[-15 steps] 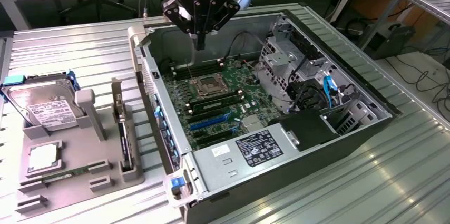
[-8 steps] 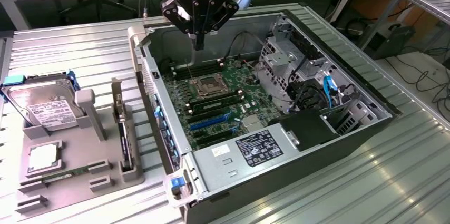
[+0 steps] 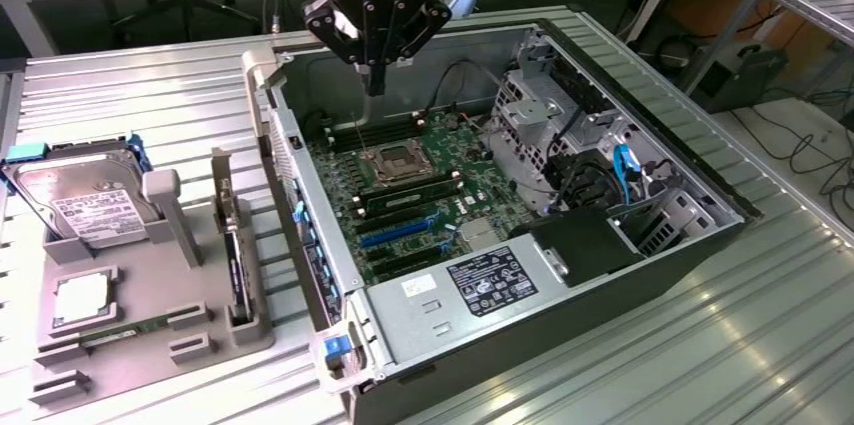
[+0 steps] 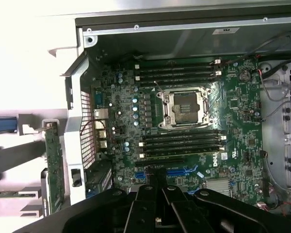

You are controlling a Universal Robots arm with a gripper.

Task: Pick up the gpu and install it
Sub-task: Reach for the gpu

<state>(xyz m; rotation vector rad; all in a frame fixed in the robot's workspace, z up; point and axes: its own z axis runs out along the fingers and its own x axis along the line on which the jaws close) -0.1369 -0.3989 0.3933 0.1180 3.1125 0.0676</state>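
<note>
A: Claw state?

B: The gripper point(image 3: 376, 82) has its fingers pressed together with nothing between them. It hangs over the open computer case point(image 3: 694, 235), above the motherboard point(image 3: 414, 195) and near the CPU socket point(image 4: 186, 108).

A: And the gpu?

B: The gpu point(image 3: 236, 257) stands on edge in the grey holder tray point(image 3: 147, 340). It is outside the case wall, well apart from the gripper, toward the exterior view's left. Untouched.

A: What differs between the views?

B: The exterior view gives the whole tray, with a hard drive point(image 3: 78, 207) propped in it. The wrist view looks straight down on the socket, the memory slots point(image 4: 179, 73) and the blue expansion slots point(image 4: 184, 171). There the gpu is an edge-on sliver beside the case wall.
</note>
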